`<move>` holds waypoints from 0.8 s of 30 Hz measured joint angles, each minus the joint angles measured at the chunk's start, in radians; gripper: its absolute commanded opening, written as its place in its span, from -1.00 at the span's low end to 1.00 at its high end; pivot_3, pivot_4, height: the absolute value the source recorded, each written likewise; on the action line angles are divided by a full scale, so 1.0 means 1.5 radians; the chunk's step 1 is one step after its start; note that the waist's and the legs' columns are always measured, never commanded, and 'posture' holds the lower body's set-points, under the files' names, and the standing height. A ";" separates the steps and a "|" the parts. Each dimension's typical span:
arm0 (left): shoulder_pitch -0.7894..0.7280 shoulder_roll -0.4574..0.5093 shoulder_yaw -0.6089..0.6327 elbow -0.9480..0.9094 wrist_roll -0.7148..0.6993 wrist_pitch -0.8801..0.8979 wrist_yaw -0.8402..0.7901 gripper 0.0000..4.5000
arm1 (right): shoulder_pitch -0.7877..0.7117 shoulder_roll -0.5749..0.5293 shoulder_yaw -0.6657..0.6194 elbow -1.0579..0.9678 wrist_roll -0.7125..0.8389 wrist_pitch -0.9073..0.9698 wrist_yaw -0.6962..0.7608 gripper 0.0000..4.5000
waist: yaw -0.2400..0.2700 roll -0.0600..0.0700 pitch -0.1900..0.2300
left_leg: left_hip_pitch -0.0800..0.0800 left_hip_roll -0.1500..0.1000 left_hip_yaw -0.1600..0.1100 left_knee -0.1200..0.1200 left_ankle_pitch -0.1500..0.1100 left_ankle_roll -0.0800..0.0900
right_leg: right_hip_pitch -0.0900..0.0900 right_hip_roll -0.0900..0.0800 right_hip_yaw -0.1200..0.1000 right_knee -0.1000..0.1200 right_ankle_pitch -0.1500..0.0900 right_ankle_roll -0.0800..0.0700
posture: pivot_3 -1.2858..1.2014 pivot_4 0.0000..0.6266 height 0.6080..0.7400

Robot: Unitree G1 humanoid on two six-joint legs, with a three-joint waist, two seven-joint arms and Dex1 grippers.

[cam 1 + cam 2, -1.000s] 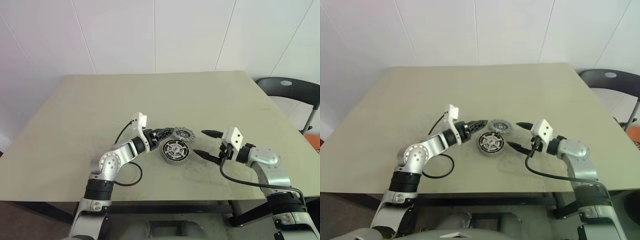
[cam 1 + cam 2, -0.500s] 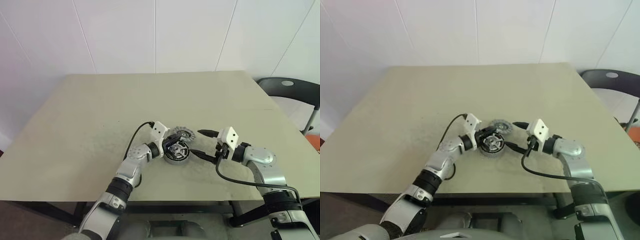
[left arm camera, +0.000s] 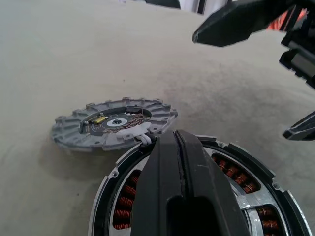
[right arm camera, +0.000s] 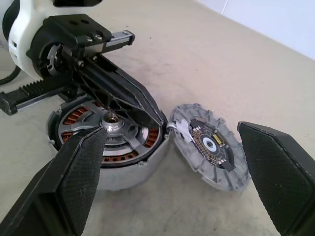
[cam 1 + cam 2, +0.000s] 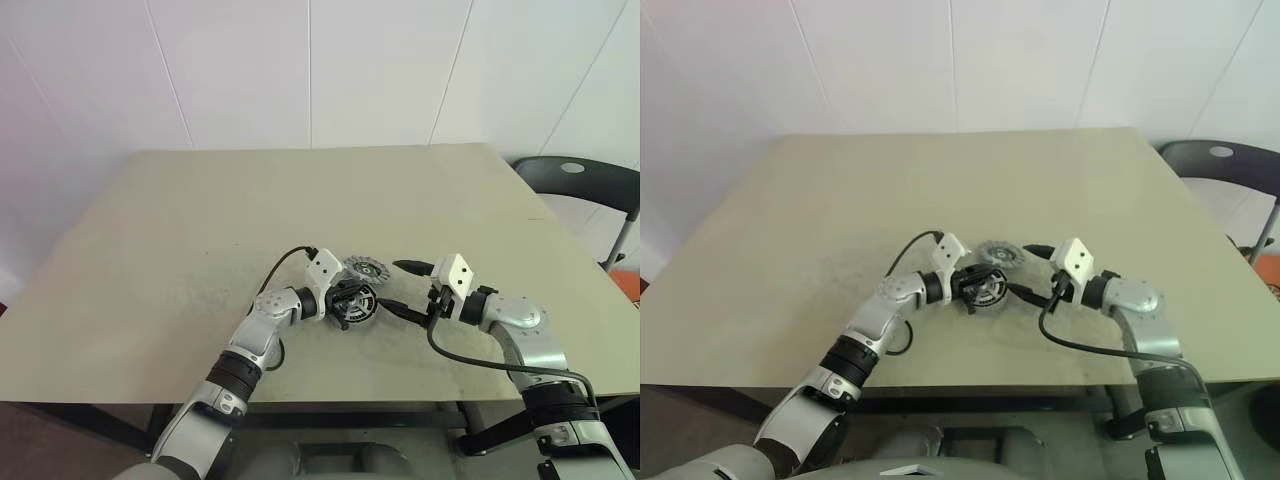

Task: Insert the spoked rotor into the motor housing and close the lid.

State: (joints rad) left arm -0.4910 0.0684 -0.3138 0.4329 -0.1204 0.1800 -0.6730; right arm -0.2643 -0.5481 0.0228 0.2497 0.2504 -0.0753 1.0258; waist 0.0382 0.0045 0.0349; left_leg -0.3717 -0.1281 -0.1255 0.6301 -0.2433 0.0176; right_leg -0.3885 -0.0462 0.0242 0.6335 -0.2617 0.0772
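The motor housing, a black round shell with copper windings and a silver hub, lies on the table just ahead of me. The lid, a grey finned wheel with a dark centre, lies flat right behind it, touching its rim. My left gripper is shut with nothing between its fingers, which lie across the top of the housing. My right gripper stands open just right of the housing, its fingers spread towards housing and lid. The spoked rotor is in the housing.
The beige table has wide free room to the left and behind the parts. A black cable loops beside my left wrist. A dark chair stands off the table's right far corner.
My left arm swung in to the right and down, rolled its wrist, and its gripper shut over the housing. The right gripper stayed open and hardly moved.
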 measured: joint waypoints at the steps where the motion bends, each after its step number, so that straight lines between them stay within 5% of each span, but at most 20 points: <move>1: -0.002 0.001 -0.006 -0.004 0.008 0.003 0.004 -0.99 | 0.000 0.001 0.001 0.000 -0.001 0.000 0.000 1.00 | 0.000 0.000 0.000 | 0.000 0.000 0.000 0.000 0.000 0.000 | 0.000 0.000 0.000 0.000 0.000 0.000 | 0.03 -1.00 1.00; 14: 0.012 -0.027 0.067 0.008 -0.011 -0.129 0.033 -0.99 | -0.023 0.021 0.001 0.024 0.009 -0.004 -0.001 1.00 | 0.002 0.000 0.000 | -0.002 0.001 0.000 0.000 0.000 0.000 | -0.003 0.001 0.000 0.001 0.000 0.000 | 0.03 -1.00 1.00; 24: 0.037 0.031 0.122 -0.064 -0.044 -0.187 0.005 -0.99 | -0.109 -0.006 0.085 -0.037 -0.016 0.054 0.088 1.00 | 0.002 0.000 0.000 | -0.002 0.001 0.000 0.000 0.000 0.000 | -0.003 0.001 0.000 0.001 0.000 0.000 | 0.03 -1.00 1.00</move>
State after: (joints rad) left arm -0.4353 0.1142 -0.1308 0.3371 -0.1859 -0.1012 -0.6657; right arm -0.4272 -0.5565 0.1497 0.1940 0.2270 0.0063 1.1572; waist 0.0411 0.0044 0.0347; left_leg -0.3746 -0.1270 -0.1250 0.6301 -0.2431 0.0178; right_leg -0.3927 -0.0452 0.0240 0.6345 -0.2611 0.0773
